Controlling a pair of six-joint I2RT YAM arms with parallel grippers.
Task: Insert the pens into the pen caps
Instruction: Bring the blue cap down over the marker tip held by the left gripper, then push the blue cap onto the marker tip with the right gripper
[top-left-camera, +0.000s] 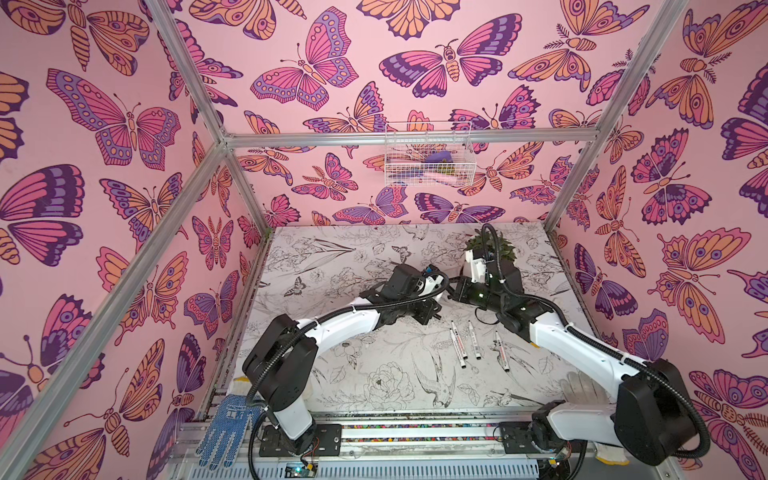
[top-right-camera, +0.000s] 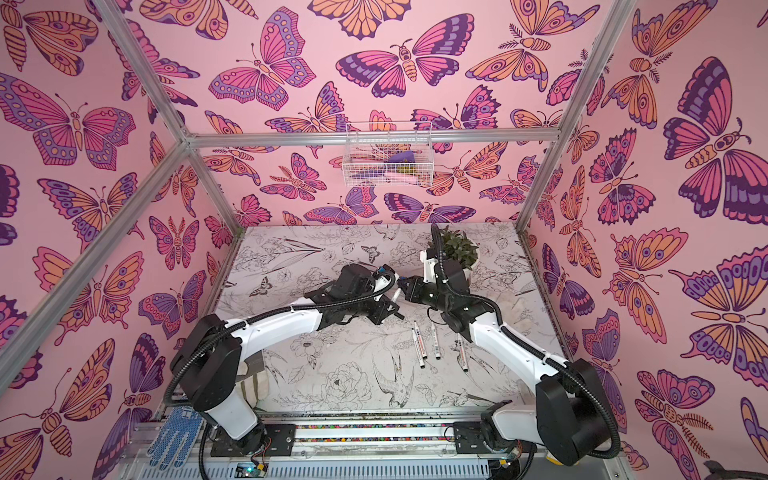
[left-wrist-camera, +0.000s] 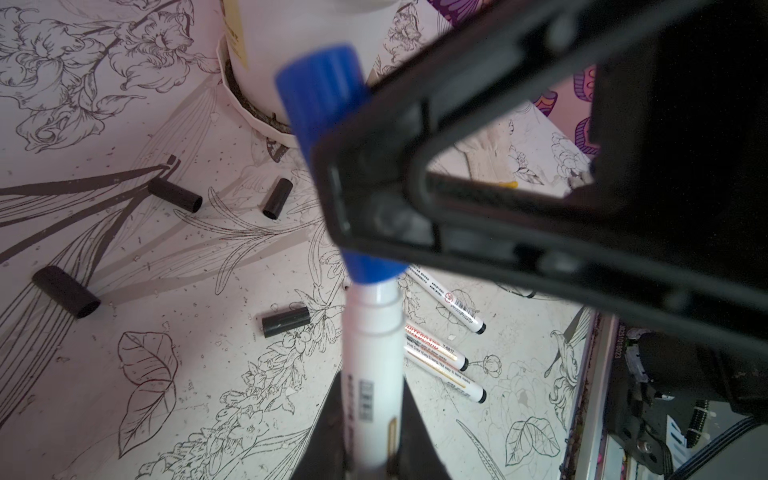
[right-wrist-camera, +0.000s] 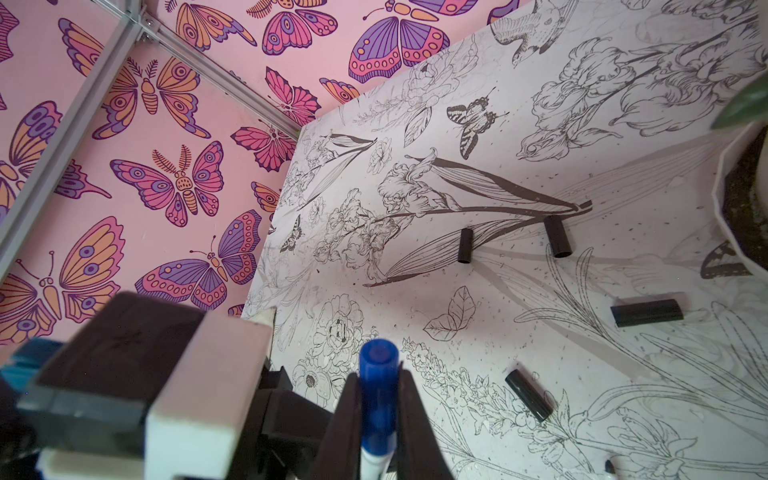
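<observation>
Left wrist view — one loose pen (left-wrist-camera: 436, 347) reads "WHITEBOARD" in red on its barrel, then what looks like "Y-8817". A finer line alongside starts "Vivid Color (Easy Erasing)"; on that barrel or the next one, cannot tell. Barcoded pen (left-wrist-camera: 453, 305) nearby: barcode plus a round prohibition sign. Held pen (left-wrist-camera: 370, 370): grey print, blurred — unreadable.

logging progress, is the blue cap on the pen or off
On: in the left wrist view the blue cap covers the tip of the pen. Fully seated or not, cannot tell.
</observation>
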